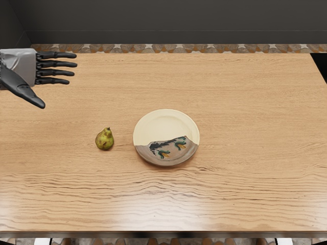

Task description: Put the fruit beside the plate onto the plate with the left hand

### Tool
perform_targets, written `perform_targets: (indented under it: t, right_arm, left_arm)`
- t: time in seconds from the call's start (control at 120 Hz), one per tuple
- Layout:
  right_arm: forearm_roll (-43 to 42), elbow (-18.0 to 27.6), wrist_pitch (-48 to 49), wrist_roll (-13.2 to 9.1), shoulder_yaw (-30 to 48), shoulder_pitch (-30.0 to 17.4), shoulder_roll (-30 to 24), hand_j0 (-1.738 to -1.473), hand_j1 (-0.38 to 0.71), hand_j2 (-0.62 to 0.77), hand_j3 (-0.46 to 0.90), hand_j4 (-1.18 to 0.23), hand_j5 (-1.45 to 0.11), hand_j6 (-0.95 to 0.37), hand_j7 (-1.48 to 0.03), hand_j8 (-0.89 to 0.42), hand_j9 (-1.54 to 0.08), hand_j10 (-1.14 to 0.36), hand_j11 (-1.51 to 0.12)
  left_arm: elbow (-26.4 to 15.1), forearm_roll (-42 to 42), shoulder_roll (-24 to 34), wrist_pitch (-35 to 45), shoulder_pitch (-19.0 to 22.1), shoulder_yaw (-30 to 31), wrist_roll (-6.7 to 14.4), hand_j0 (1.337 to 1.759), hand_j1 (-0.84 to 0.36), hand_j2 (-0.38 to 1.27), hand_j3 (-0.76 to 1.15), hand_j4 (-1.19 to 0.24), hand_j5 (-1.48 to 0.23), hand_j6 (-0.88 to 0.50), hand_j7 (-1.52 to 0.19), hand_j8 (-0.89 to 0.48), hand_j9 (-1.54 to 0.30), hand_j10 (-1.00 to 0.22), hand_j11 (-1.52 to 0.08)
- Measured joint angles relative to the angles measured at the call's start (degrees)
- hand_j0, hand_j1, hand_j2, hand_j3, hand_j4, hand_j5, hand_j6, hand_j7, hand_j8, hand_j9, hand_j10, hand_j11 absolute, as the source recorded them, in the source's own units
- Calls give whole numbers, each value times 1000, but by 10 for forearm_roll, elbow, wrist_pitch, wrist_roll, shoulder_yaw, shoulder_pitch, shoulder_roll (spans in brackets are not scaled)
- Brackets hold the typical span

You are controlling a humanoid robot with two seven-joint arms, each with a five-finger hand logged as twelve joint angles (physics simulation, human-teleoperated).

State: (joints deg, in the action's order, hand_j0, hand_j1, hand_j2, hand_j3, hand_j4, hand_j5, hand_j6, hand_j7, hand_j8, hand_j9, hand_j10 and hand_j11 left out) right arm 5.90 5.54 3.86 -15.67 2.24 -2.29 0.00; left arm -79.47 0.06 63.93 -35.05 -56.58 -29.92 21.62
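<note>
Light wood-grain tabletop fills nearly the whole head view, with a dark wall behind its far edge. On it a small yellow-green pear sits upright, stem up, just beside the left rim of a round cream ceramic plate whose near portion is grey-brown with a dark blue, green and orange painted motif. The pear is off the plate, not touching it. Well apart, at the far left edge, the grey-and-black left hand hovers with fingers extended straight and spread, thumb angled toward the near side, holding nothing.
</note>
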Motion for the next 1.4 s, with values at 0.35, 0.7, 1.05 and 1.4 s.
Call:
perform_targets:
  t: [0.35, 0.7, 1.05, 1.4]
  right_arm:
    - [-2, 0, 0, -2, -2, 0, 0, -1658, -349, 0, 0, 0, 0, -1, 0, 0, 0, 0, 0]
    - [-2, 0, 0, -2, -2, 0, 0, -1658, -349, 0, 0, 0, 0, -1, 0, 0, 0, 0, 0]
    - [-2, 0, 0, -2, 0, 0, 0, -1658, -349, 0, 0, 0, 0, -1, 0, 0, 0, 0, 0]
    - [-2, 0, 0, -2, 0, 0, 0, -1658, -349, 0, 0, 0, 0, -1, 0, 0, 0, 0, 0]
  left_arm:
    - [0, 49, -36, 0, -26, -1, 18, 1658, 266, 14, 0, -70, -90, -70, -90, -70, -90, -70, -90]
    - [-11, 256, -103, 0, -35, -9, 24, 1658, 264, 15, 0, -73, -93, -74, -93, -74, -93, -73, -93]
    - [-70, 505, -161, 75, 7, 0, 24, 1658, 260, 16, 0, -79, -98, -80, -98, -79, -98, -78, -97]
    - [-81, 585, -184, 121, 45, 1, 18, 1658, 254, 18, 0, -85, -106, -86, -106, -86, -105, -84, -105]
